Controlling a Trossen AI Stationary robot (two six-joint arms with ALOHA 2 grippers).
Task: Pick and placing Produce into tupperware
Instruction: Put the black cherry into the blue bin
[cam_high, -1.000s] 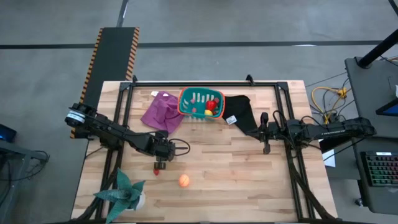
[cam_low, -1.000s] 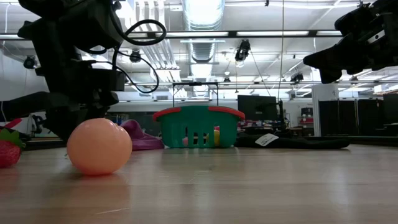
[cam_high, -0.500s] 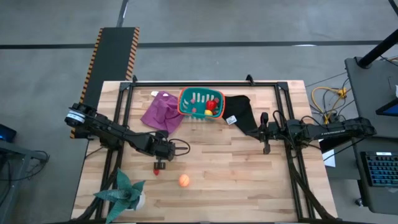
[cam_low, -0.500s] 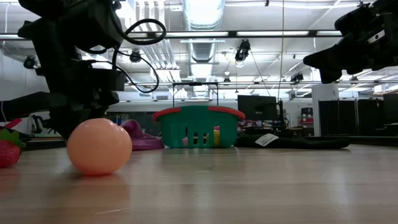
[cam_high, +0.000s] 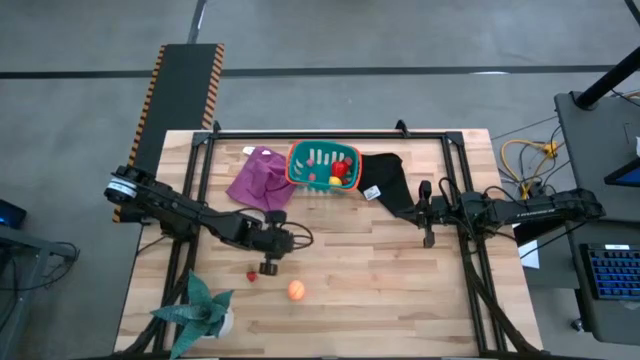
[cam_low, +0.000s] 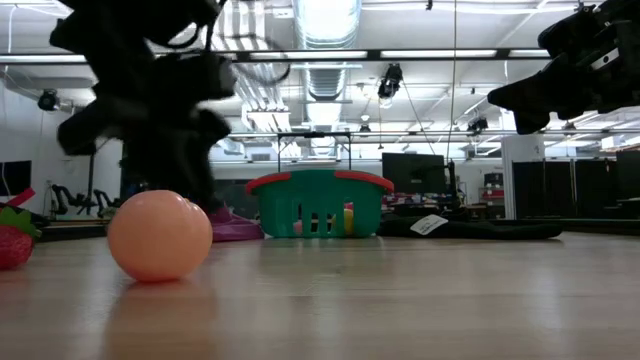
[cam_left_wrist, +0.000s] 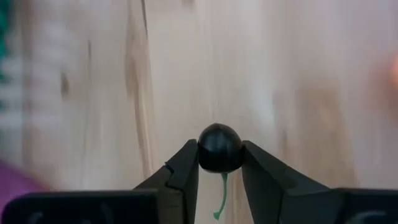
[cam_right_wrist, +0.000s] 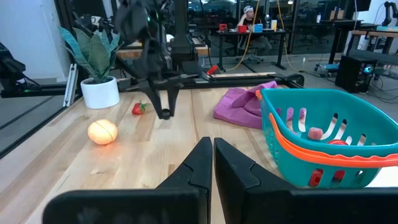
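From above, the wooden bench (cam_high: 400, 290) holds a teal plastic tupperware with an orange rim (cam_high: 322, 166) near its far edge, between a purple cloth (cam_high: 258, 179) and a black cloth (cam_high: 387, 183) with a small white tag; the writing on the tag is too small to read. The left gripper (cam_high: 268, 266) hangs over the bench beside a small red strawberry piece (cam_high: 251, 275), with an orange-peach ball (cam_high: 296, 290) near it. The right gripper (cam_high: 427, 240) waits by the black cloth. From bench height, the ball is big and close, and the strawberry is cut off at the edge. The left wrist view shows the left gripper pinching a small dark round piece (cam_left_wrist: 220, 147) with a green stem. The right wrist view shows the right gripper closed on nothing, and red and pink pieces inside the tupperware.
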